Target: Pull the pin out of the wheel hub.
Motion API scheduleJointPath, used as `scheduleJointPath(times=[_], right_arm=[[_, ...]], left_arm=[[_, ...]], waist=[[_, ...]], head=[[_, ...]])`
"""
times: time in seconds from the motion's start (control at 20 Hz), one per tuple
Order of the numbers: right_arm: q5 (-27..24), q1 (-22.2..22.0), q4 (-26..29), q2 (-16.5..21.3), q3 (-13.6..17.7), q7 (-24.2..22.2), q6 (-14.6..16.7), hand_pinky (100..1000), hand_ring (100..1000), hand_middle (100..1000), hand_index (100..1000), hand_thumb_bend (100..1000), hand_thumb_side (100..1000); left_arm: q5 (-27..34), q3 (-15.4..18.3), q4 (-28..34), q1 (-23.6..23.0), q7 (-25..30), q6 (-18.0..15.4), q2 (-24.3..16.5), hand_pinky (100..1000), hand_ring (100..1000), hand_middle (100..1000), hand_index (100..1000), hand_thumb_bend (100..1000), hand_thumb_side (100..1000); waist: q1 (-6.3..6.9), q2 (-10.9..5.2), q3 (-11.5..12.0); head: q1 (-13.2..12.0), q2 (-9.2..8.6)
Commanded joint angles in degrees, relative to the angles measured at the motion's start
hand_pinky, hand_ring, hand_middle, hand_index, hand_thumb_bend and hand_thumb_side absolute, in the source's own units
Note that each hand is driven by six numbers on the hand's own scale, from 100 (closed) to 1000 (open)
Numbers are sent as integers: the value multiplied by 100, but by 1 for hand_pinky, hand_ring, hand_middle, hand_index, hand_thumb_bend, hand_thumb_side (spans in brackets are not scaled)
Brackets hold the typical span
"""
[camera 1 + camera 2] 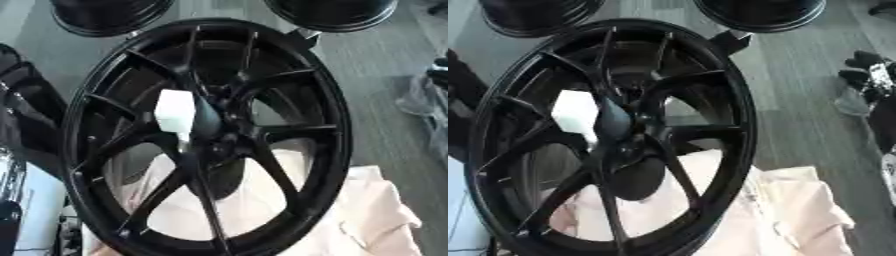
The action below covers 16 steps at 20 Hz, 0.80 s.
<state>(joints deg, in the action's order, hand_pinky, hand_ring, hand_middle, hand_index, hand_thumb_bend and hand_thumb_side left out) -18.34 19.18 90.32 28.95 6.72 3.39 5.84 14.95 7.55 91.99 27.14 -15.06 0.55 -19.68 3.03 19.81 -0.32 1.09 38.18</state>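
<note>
A large black spoked wheel hub (302, 75) stands tilted and fills the middle of both views. A white blocky pin (175, 112) sits at its centre, and a thin pale stem runs down from it along a spoke. My right hand (866, 72) shows as dark fingers with a silver part at the right edge, well away from the wheel and the pin. A dark arm-like shape (26, 105) lies along the left edge beside the rim, and my left hand shows on it. Nothing touches the pin.
Two more black wheels (109, 17) (337, 12) lie at the top edge. A pale pink cloth (376, 215) is bunched under and to the right of the wheel. Grey floor (385, 55) lies to the right, and a white surface (39, 200) at the lower left.
</note>
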Motion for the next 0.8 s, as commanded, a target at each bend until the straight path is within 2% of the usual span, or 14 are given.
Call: scheduleJointPath(times=[0.05,0.25,0.45,0.6,0.8], right_arm=[[47,13,125,195,73,39,4,896,764,731,791,100,693],[82,-26,113,237,57,33,-7,896,764,731,791,100,696],[111,-46,104,270,38,23,-19,895,763,731,791,100,699],[135,-60,95,289,24,18,-30,895,763,731,791,100,704],[175,-77,88,315,-4,2,-45,895,763,731,791,100,707]], left_arm=[[60,-122,345,276,192,43,-617,632,771,759,717,320,647],[353,-504,661,670,654,231,-1559,638,774,763,723,316,626],[658,-922,1025,1050,1374,494,-2522,652,780,769,738,328,625],[799,-1174,1292,1268,1844,649,-3098,662,783,771,744,344,625],[661,-1494,1617,1605,2890,834,-3763,696,796,782,768,341,659]], waist=[[13,-107,-11],[77,-134,-19],[134,-149,-34],[166,-151,-44],[208,-157,-60]], head=[[27,-3],[34,18],[48,38],[57,47],[68,80]])
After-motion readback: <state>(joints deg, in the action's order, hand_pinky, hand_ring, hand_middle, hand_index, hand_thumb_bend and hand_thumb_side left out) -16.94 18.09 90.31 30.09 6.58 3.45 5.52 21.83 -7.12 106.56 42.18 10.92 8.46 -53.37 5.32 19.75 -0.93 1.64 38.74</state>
